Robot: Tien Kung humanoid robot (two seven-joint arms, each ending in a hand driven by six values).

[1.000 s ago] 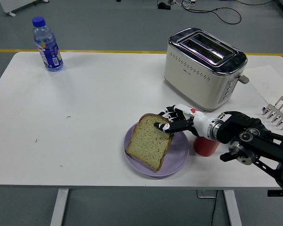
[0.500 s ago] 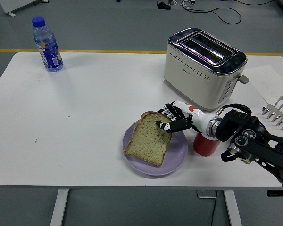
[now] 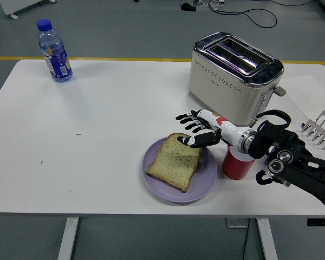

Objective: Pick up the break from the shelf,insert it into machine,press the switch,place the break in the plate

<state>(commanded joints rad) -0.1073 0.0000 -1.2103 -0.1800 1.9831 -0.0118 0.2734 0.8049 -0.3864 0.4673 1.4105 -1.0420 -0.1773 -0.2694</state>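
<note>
on the plate (image 3: 206, 184), bread (image 3: 175, 161), no legible labels

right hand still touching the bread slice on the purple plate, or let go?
Cannot tell. In the head view the right hand, fingers spread, overlaps the far right corner of the bread slice lying on the purple plate; no gap or contact shows plainly.

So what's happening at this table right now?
The robot's right hand hovers with fingers spread at the far right corner of a bread slice, which lies flat on the purple plate. The toaster behind has empty slots. A red cup stands right of the plate, under the forearm. The left arm is out of view.
</note>
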